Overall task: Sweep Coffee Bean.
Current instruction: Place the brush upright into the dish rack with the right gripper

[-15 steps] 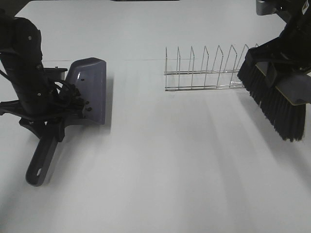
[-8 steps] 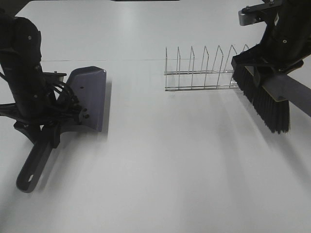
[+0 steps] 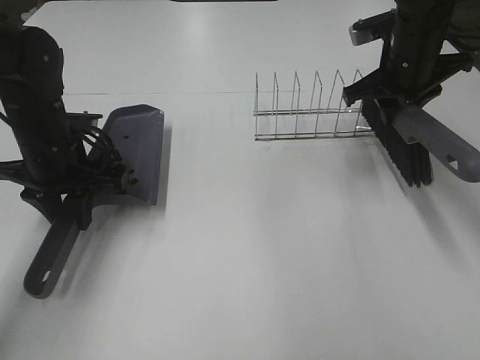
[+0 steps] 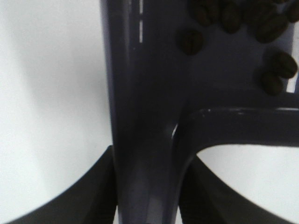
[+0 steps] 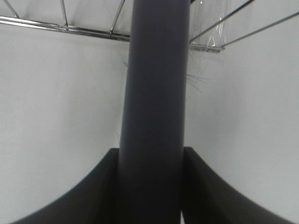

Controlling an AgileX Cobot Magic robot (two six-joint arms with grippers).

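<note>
The coffee beans (image 4: pixel 224 18) lay in the dustpan (image 3: pixel 139 154) at frame left, its handle clamped in the left hand (image 4: pixel 147 186), while the right hand (image 5: pixel 152 186), closed on the brush (image 3: pixel 401 146), sat well apart at upper right.

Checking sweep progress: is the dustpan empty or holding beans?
Holding beans: the left wrist view shows several coffee beans lying on the dustpan's inner surface.

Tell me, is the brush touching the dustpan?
No, the brush hangs by the rack's right end, far from the dustpan on the left.
</note>
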